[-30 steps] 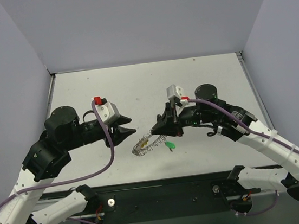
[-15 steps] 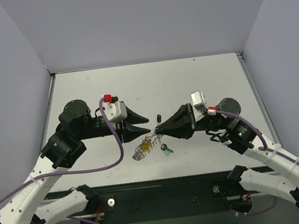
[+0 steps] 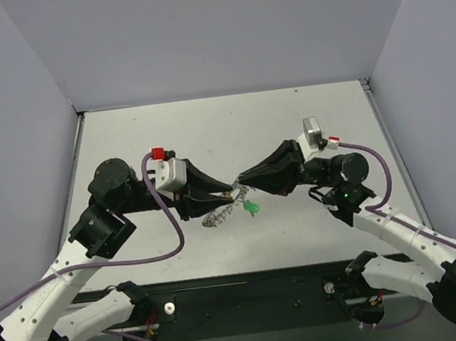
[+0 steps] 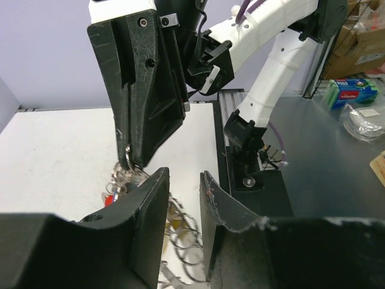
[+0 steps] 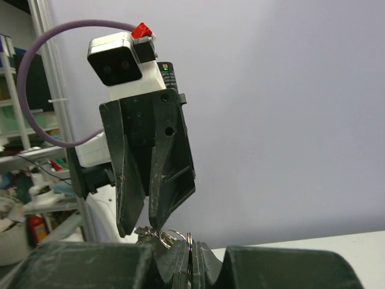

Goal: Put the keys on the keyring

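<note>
The keyring (image 3: 217, 216), a silvery coil-rimmed ring, hangs slanting down to the left from my right gripper (image 3: 239, 182), which is shut on its thin upper edge (image 5: 189, 238). A green key (image 3: 253, 208) dangles just below that gripper. My left gripper (image 3: 224, 192) points right, tip to tip with the right one, its jaws a little apart. In the left wrist view the keyring (image 4: 183, 238) shows through the gap of the left gripper (image 4: 183, 180), and a red key head (image 4: 109, 197) sits left of it. Small rings (image 5: 167, 235) bunch beside the right gripper (image 5: 190, 248).
The white table (image 3: 223, 129) is walled on three sides by grey panels. The black base rail (image 3: 252, 296) with both arm mounts runs along the near edge. Purple cables loop beside each arm.
My right gripper turned somewhat and lifted the keyring's end higher. The left gripper moved right to meet it, and its jaws narrowed.
</note>
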Robot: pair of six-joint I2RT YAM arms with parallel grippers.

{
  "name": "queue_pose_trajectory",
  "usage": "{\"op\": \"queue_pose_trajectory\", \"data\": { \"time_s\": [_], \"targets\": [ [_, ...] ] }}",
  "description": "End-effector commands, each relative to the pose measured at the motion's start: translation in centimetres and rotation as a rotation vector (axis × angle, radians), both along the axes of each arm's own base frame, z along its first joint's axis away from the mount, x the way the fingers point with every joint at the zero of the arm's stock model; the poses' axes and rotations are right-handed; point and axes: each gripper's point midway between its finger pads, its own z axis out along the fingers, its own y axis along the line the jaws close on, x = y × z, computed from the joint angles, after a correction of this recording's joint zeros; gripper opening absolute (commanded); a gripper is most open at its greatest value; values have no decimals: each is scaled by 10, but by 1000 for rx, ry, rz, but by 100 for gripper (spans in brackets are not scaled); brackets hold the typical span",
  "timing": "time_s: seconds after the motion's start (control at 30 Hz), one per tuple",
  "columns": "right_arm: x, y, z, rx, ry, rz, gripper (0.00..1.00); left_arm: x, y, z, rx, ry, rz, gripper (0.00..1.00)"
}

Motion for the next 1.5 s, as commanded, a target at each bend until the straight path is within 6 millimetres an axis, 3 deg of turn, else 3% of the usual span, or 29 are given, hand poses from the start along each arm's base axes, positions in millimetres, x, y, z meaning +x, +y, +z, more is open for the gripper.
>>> {"op": "queue_pose_trajectory", "data": {
  "time_s": [0.0,0.1,0.3,0.67,1.07,1.47],
  "targets": [
    [-59,-21,76,191,-336,175,0,11,7,26,-81,-75,93,37],
    [-62,-19,73,165,-339,222,0,17,14,36,-108,-102,154,37],
    [-63,-16,71,139,-337,252,0,30,5,27,-40,-97,149,36],
    [-54,-19,70,132,-330,209,0,21,-5,16,9,-58,42,34],
    [-50,-18,67,116,-321,183,0,7,-2,24,-23,-59,-5,36],
    [-48,-18,65,106,-315,167,0,14,-10,23,-31,-15,-7,36]
  ]
}}
